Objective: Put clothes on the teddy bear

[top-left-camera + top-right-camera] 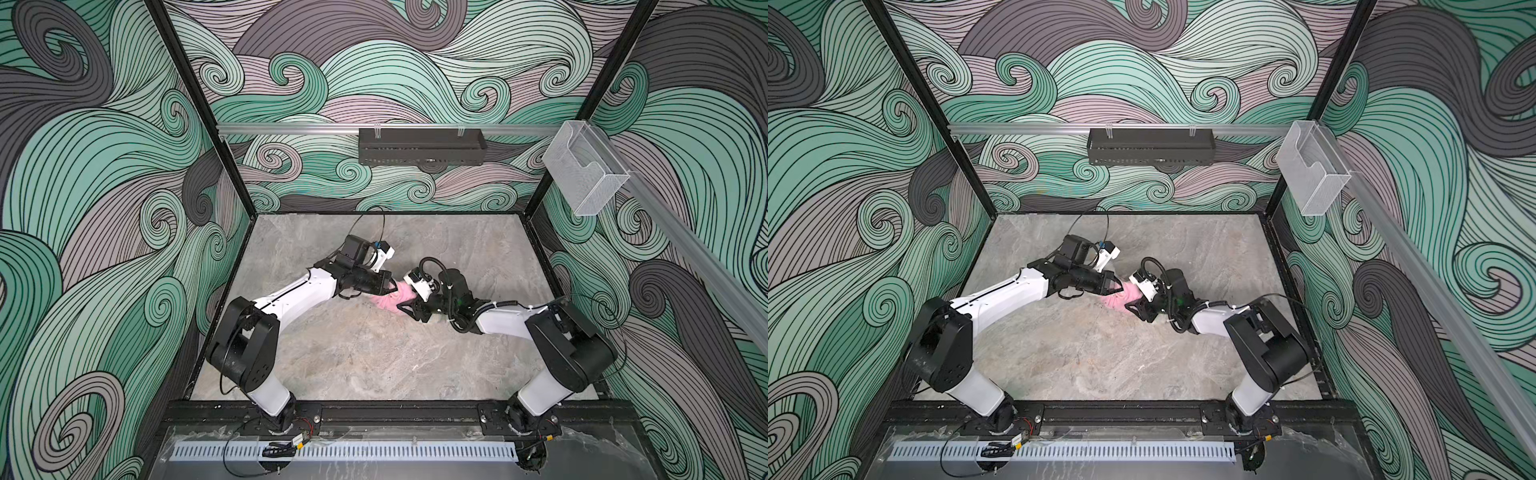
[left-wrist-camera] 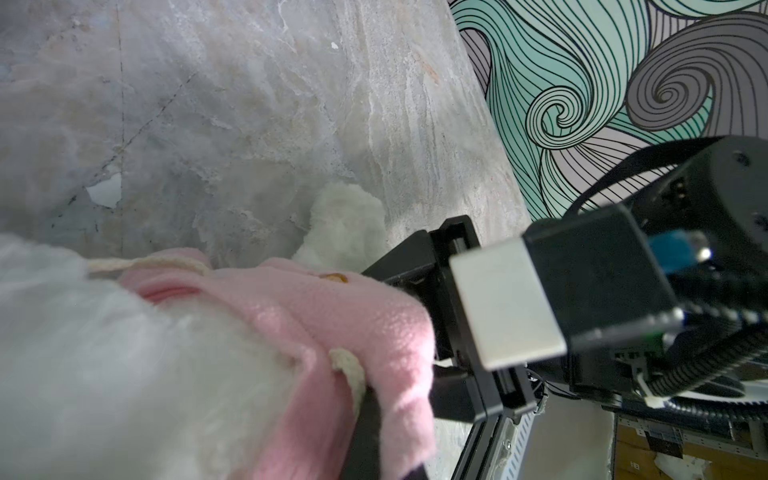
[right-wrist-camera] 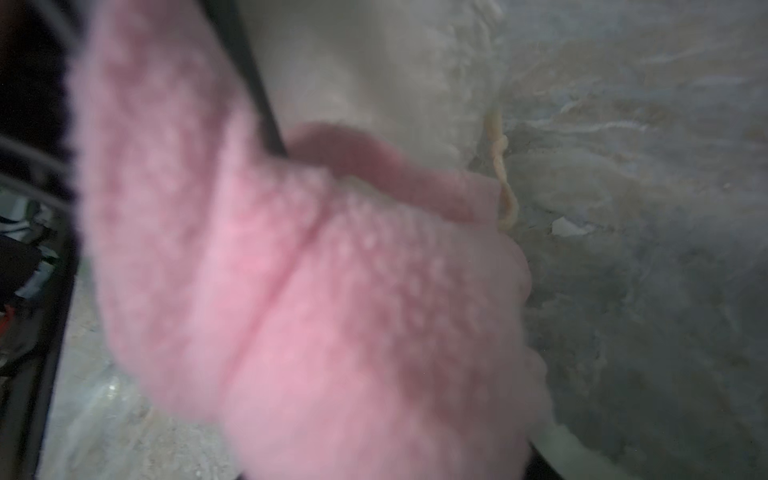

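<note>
2 hands close on the teddy bear (image 2: 124,353) at the middle of the tabletop (image 1: 353,353).
The bear, its white fur partly inside the pink shirt (image 1: 390,300), lies directly between both hands, and its long axis seems to run roughly from hand to hand. The left hand (image 1: 392,286) is closed at its end, what it pinches hidden. The right hand (image 1: 404,308) is buried in shirt fabric at the opposite end, and I cannot tell whether it grips. Neither arm is nearer.
</note>
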